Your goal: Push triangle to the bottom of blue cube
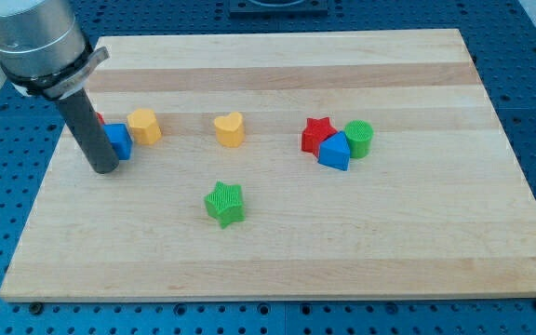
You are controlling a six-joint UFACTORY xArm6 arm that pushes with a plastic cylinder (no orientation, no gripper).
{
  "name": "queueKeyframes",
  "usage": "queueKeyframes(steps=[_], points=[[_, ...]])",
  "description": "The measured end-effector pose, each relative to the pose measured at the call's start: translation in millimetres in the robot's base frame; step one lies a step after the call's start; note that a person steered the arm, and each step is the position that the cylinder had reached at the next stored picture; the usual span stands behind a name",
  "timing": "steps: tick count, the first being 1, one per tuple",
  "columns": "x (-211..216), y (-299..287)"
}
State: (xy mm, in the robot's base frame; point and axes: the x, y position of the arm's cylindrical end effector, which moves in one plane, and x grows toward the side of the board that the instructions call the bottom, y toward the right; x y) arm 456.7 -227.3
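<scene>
The blue triangle (334, 151) sits at the view's right of the board, touching a red star (315, 135) on its left and a green cylinder (359, 137) on its right. The blue cube (119, 140) sits at the view's left, partly hidden by my dark rod. My tip (104, 170) rests on the board right at the cube's lower left side. The triangle is far to the view's right of my tip.
A yellow hexagon-like block (144, 125) stands just right of the blue cube. A yellow heart (230, 129) sits near the middle. A green star (224, 204) lies below the middle. A sliver of a red block (100, 119) shows behind the rod. The wooden board (417, 242) lies on a blue perforated table.
</scene>
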Motion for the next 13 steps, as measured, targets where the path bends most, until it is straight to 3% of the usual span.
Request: queueKeyframes(steps=[1,2,4,5,8,9,12,13], points=[[1.2,-3.5],[32.5,19.0],[27.5,49.6],[27.5,115.8],[23.8,386.0],[0.1,356.8],[-8.1,229.6],[4.0,221.0]])
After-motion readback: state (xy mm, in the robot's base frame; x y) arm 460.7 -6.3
